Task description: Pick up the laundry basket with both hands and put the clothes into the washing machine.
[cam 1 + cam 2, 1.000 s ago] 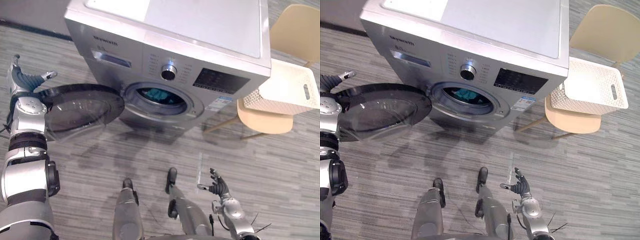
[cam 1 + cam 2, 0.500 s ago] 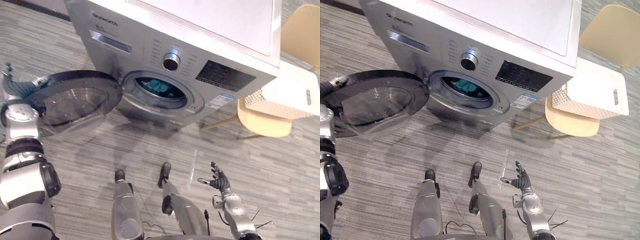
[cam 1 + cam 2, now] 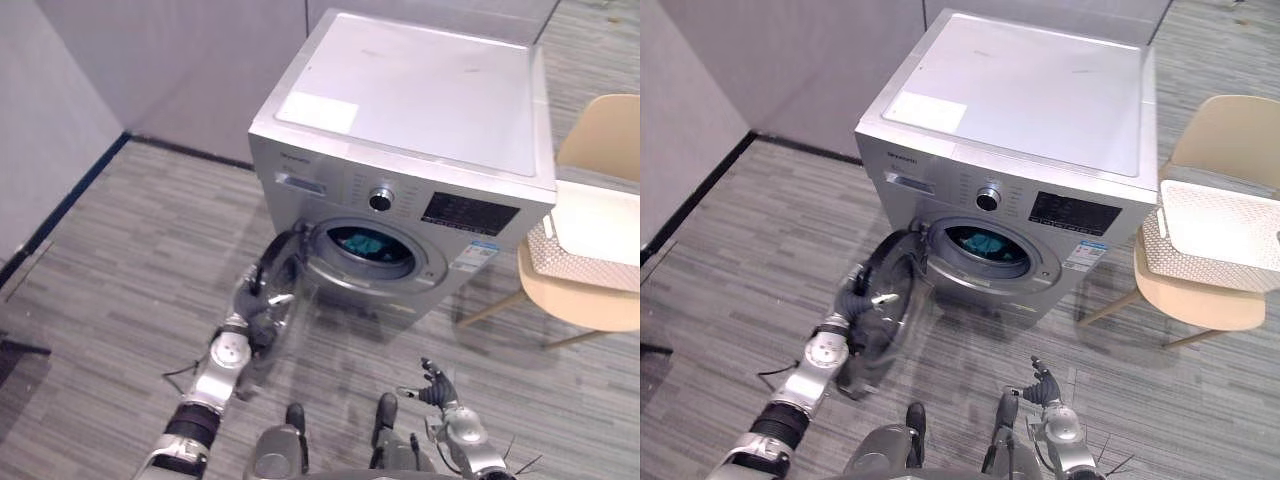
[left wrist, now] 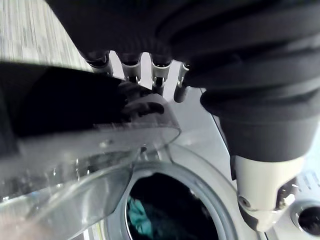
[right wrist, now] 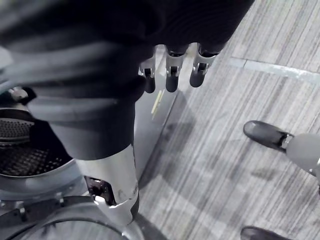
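Left eye view | round glass door (image 3: 288,300) | silver washing machine (image 3: 420,110) | perforated basket (image 3: 1200,262)

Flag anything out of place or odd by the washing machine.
Nothing spilled or damaged. The white laundry basket sits on the beige chair beside the washing machine, far from the left hand at the half-open door and the low right hand, though teal clothes already lie in the drum.

Grey plank-patterned floor (image 3: 130,260), plain grey walls (image 3: 150,60) with dark skirting (image 3: 62,207), a beige chair (image 3: 605,135) at right.
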{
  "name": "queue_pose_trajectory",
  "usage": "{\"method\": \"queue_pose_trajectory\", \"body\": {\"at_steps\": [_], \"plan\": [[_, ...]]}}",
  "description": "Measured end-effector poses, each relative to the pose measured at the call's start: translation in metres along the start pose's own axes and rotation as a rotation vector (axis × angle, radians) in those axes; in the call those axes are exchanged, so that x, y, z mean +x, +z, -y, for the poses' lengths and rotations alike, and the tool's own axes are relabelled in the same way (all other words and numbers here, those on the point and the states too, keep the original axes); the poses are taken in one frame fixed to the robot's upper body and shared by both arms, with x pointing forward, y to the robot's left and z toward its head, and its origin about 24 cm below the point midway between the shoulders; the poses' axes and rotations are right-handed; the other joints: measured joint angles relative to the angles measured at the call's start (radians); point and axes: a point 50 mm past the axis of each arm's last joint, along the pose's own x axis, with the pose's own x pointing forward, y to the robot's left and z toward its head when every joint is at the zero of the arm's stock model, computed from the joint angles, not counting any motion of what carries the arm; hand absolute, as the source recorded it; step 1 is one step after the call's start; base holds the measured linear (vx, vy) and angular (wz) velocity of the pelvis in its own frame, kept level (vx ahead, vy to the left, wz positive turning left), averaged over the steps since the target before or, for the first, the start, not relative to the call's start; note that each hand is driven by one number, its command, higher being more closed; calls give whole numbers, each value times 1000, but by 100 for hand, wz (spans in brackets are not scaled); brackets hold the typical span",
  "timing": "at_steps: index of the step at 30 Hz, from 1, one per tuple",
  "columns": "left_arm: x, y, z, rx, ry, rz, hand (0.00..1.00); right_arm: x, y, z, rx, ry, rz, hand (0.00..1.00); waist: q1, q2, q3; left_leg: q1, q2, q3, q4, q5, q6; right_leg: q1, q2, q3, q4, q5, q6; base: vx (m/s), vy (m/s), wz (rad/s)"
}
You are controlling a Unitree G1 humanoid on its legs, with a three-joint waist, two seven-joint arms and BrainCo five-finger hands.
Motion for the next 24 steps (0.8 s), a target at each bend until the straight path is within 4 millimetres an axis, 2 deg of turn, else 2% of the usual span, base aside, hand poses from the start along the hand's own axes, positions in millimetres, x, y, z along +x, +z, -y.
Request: {"method": "queue_pose_trajectory", "body": {"at_steps": [2, 3, 5, 6, 7, 10, 12, 13, 15, 17, 18, 21, 24], "plan": [[0, 3, 13, -19, -68, 3, 0, 0, 1, -2, -10, 10, 1, 0, -12, -1, -11, 12, -8, 18, -12, 0, 0, -1, -5, 24, 0, -3, 5, -5, 90, -23], [0, 5, 25, -21, -136, 1, 0, 0, 0, -5, -22, 27, -1, 0, -28, -1, -18, 31, -16, 36, -24, 0, 0, 1, -9, 48, -1, -2, 7, 28, 70, -32], [1, 7, 39, -28, -205, -7, 0, 1, 2, -8, -29, 40, 3, 0, -48, 2, -24, 43, -18, 61, -31, -1, 1, -2, -8, 72, -1, -1, 7, 47, 64, -42], [4, 10, 53, -52, -264, -20, 0, 2, 5, -8, -38, 46, 7, 0, -77, 9, -32, 48, -21, 85, -33, -4, 5, -12, -8, 91, -2, 1, 7, 59, 49, -51], [6, 12, 60, -63, -289, -30, 0, 3, 7, -8, -44, 48, 10, 0, -91, 13, -36, 48, -21, 100, -35, -7, 9, -21, -7, 105, -3, 4, 6, 84, 54, -60], [28, 20, 66, -90, -263, -102, 0, 8, 17, -4, -56, 41, 35, 0, -136, 28, -26, 43, -22, 170, -31, -14, 20, -60, 4, 165, -25, 60, -10, 86, 27, -70], [42, 22, 52, -106, -187, -142, 0, 11, 26, 2, -70, 27, 60, 0, -165, 45, -12, 29, -15, 209, -18, -25, 28, -95, 20, 191, -25, 76, -23, 100, 8, -86], [53, 29, 36, -122, -116, -154, 0, 13, 31, 10, -81, 9, 77, 0, -178, 56, 13, 20, -7, 233, -4, -35, 28, -115, 34, 209, -25, 88, -34, 92, -15, -84], [68, 48, 11, -125, -29, -117, 0, 13, 36, 21, -100, -19, 99, 0, -181, 59, 43, -11, 8, 236, 26, -60, 24, -153, 40, 240, -24, 94, -34, 80, -34, -63], [84, 77, -27, -118, 73, -42, 0, 12, 41, 28, -89, -54, 124, 0, -209, 56, 85, -74, 31, 231, 82, -80, 21, -193, 49, 240, -25, 101, -35, 18, -58, -10], [87, 85, -37, -116, 94, -22, 0, 11, 40, 30, -82, -63, 127, 0, -213, 55, 91, -91, 37, 230, 92, -82, 20, -205, 51, 238, -25, 103, -37, -16, -72, 10], [88, 90, -35, -155, 92, -13, 0, 2, 31, 31, -49, -97, 128, 0, -205, 55, 109, -121, 52, 200, 114, -83, 18, -208, 56, 209, -25, 103, -37, -51, -75, 27], [87, 103, -34, -160, 106, 51, 0, -6, 28, 20, -6, -95, 159, 0, -188, 54, 110, -127, 61, 157, 122, -83, 17, -182, 58, 166, -25, 101, -39, -43, -27, 39]]}}
